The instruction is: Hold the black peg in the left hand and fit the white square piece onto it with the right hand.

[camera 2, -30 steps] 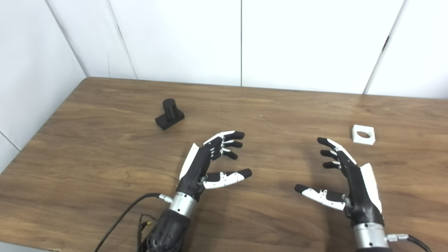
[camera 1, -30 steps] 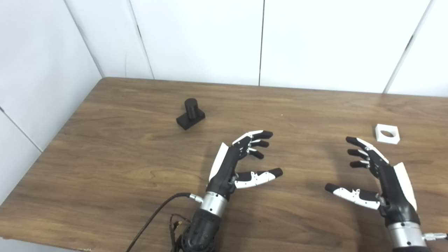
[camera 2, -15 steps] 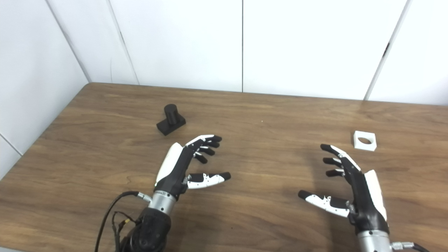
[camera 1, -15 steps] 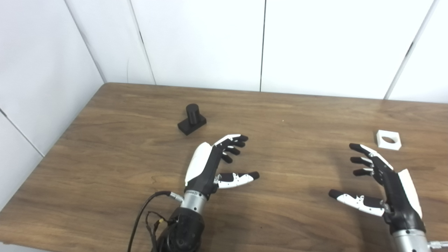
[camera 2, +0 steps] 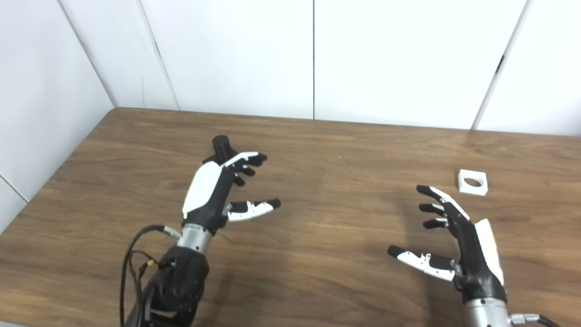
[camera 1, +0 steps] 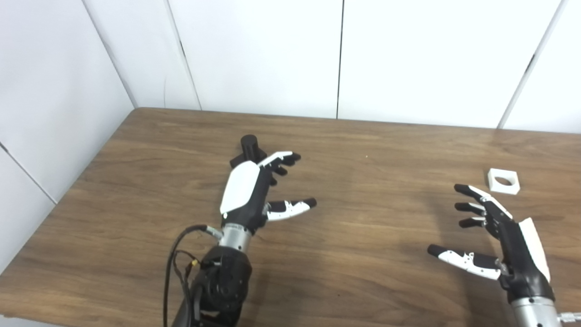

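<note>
Bare table (camera 1: 363, 236) between right hand (camera 1: 504, 231) and white square piece (camera 1: 503, 181); left hand (camera 1: 254, 190) partly covering black peg (camera 1: 247, 145).

Left hand (camera 1: 254, 188) spread beside black peg (camera 1: 247, 146)

Wooden table (camera 1: 372, 254), white panelled walls (camera 1: 263, 50) behind and left.
</note>
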Controlling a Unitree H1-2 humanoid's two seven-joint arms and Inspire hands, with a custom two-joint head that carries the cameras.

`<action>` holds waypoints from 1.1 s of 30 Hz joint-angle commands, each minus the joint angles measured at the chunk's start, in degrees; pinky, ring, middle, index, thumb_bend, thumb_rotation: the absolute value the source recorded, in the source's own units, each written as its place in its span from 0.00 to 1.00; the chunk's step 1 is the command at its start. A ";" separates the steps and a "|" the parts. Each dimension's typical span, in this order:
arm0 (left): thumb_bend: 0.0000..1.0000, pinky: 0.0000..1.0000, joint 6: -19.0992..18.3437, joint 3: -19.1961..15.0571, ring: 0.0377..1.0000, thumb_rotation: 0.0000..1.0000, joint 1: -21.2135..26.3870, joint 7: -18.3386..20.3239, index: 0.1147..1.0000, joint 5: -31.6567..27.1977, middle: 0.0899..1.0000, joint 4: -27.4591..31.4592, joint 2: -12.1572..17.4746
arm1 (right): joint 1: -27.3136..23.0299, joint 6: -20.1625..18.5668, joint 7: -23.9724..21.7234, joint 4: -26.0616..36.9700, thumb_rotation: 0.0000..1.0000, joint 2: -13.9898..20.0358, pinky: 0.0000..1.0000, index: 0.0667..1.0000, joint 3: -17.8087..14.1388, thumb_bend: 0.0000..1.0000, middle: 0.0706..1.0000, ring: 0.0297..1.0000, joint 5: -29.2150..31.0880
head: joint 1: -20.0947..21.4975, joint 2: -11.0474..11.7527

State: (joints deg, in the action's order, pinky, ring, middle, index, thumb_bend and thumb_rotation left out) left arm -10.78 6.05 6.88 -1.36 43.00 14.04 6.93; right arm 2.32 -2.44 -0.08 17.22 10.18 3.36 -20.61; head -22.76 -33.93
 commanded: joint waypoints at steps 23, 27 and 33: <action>0.72 0.56 -3.30 -0.64 0.71 0.32 10.28 -1.37 0.71 10.97 0.77 -3.03 9.12 | -1.49 1.79 0.39 0.58 0.00 -0.30 0.58 0.78 -0.47 0.68 0.84 0.71 0.81 | -0.58 -0.01; 0.75 0.58 -3.62 -0.23 0.76 0.32 11.57 -2.53 0.71 13.05 0.81 -4.37 9.65 | -1.39 1.82 0.36 0.55 0.00 -0.35 0.58 0.78 -0.41 0.69 0.83 0.71 0.98 | -0.47 -0.06; 0.74 0.68 -5.43 -0.16 0.81 0.34 13.21 -1.16 0.72 15.37 0.82 -5.95 10.39 | -1.47 0.61 0.14 1.21 0.00 -0.16 0.59 0.78 -0.50 0.68 0.83 0.71 0.58 | -0.15 0.00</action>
State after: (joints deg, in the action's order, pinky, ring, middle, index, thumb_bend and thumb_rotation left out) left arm -15.32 6.18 17.06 -2.14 56.77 7.84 15.75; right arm 2.31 -2.42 -0.09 16.86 10.07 3.22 -19.84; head -22.94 -33.84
